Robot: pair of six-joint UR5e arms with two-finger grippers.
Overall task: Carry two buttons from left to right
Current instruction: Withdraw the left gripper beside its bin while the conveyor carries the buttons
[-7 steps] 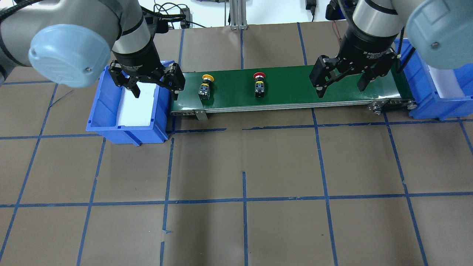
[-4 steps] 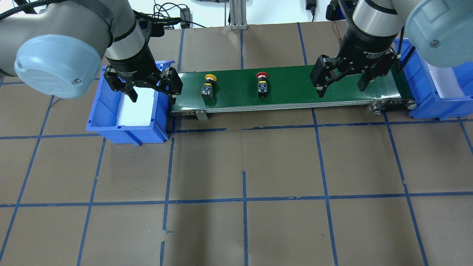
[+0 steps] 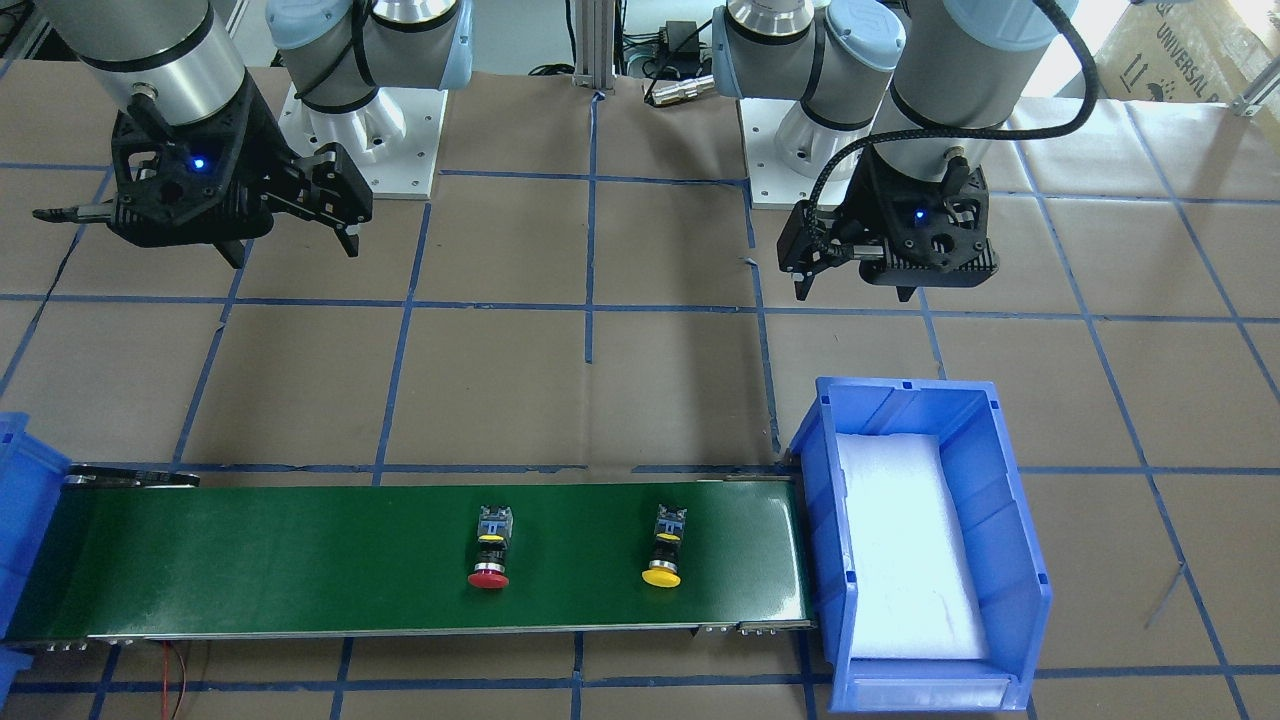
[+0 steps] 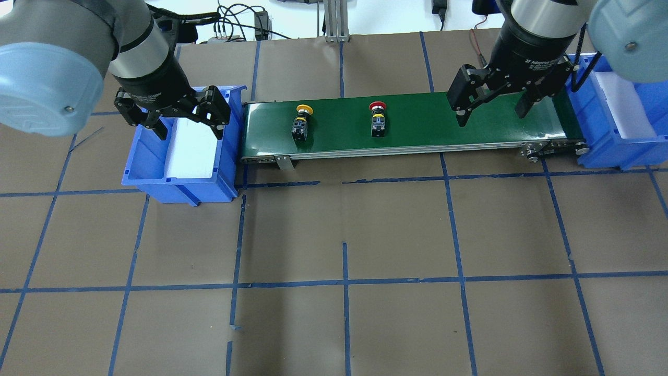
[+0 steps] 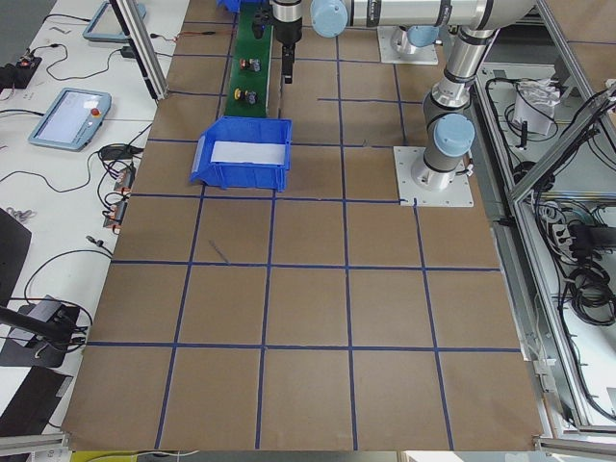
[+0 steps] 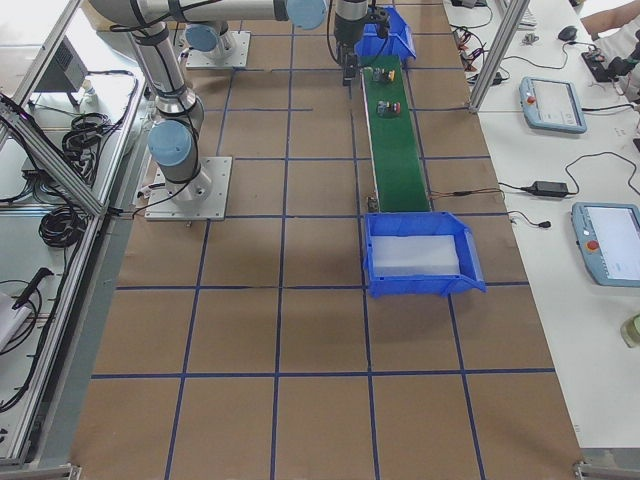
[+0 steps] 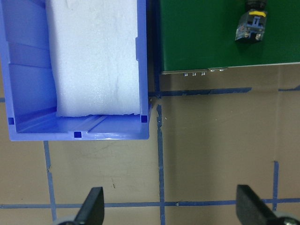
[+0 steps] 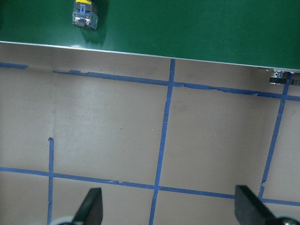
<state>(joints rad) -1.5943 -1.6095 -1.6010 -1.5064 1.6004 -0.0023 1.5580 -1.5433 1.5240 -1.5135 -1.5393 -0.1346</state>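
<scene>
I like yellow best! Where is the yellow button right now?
In the overhead view the yellow button lies on the green belt near its left end, between the left blue bin and the red button.

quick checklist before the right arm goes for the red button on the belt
1. Both the red button and the yellow button on the green belt: ok.
2. The right tool open, holding nothing: ok.
3. The left tool open, holding nothing: ok.
4. The red button between the right tool's fingers: not ok, it lies apart, on the yellow button's side.
5. The right bin at the belt's end: ok.
</scene>
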